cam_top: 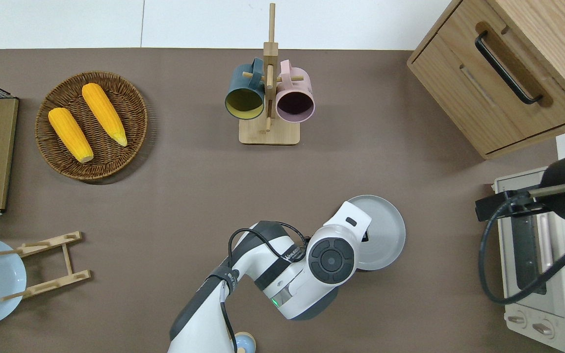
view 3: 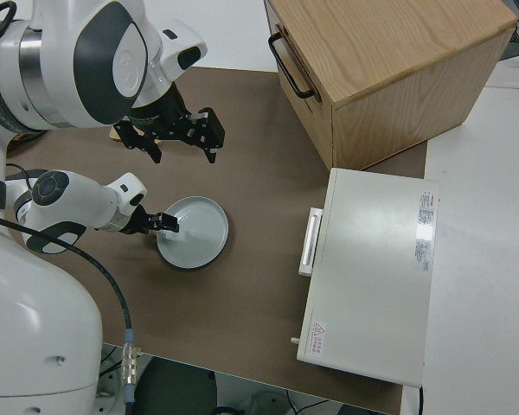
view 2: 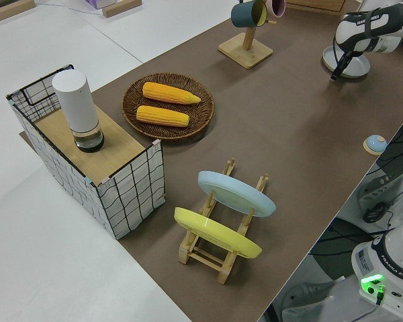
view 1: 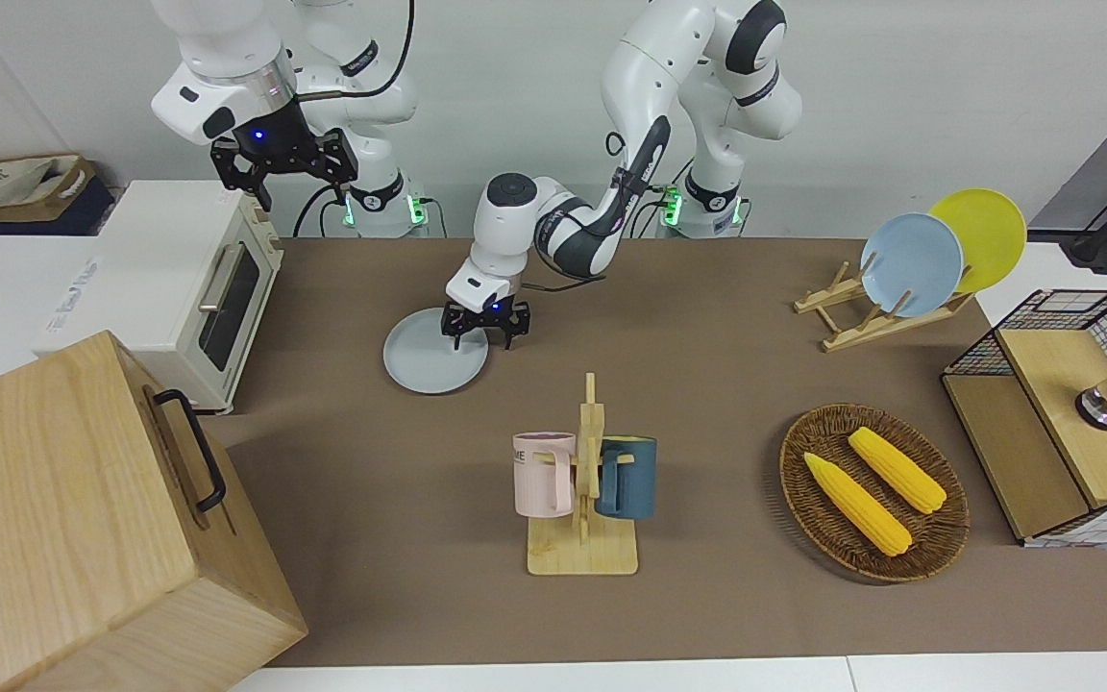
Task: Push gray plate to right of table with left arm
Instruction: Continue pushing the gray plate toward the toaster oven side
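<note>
Brown table (view 1: 726, 384) against white wall; left end effector (view 1: 484, 329), fingers apart, on gray plate (view 1: 429, 358).

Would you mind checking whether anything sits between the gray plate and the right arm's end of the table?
Yes: the white toaster oven stands at that end, with bare table up to it. The left hand is already at the gray plate.

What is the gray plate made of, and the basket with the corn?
The gray plate looks like smooth plastic or glazed ceramic: plain, even, with a soft sheen. The basket looks like woven wicker: brown strands show along its rim.
</note>
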{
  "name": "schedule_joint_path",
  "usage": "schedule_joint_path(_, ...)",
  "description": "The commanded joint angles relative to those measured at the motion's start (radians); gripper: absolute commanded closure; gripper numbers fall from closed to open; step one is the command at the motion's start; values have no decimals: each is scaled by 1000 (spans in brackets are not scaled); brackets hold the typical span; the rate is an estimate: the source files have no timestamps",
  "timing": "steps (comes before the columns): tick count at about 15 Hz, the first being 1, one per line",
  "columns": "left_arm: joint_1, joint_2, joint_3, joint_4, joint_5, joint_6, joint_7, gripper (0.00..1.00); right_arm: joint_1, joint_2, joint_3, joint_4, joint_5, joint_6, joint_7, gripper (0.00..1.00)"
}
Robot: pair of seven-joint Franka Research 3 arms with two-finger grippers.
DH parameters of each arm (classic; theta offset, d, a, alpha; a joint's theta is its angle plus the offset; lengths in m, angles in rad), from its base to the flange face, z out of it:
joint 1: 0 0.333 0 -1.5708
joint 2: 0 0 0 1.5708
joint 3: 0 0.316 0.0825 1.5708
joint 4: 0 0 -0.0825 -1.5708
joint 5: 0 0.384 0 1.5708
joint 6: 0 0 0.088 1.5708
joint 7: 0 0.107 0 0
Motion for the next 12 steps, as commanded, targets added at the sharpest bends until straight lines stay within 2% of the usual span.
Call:
schedule_joint_path(1,-2,6,14,25,27,-18,-15,11,-19,-2,16,9,4,-16,13,17)
schedule_joint_path(9,40,-66,19,8,18,-134,86,9,-20,-2,16,9,4,-16,13,17)
schedule_joint_path(12,98,-99,7,0,12,-205,168,9,-19,-2,16,9,4,-16,13,17)
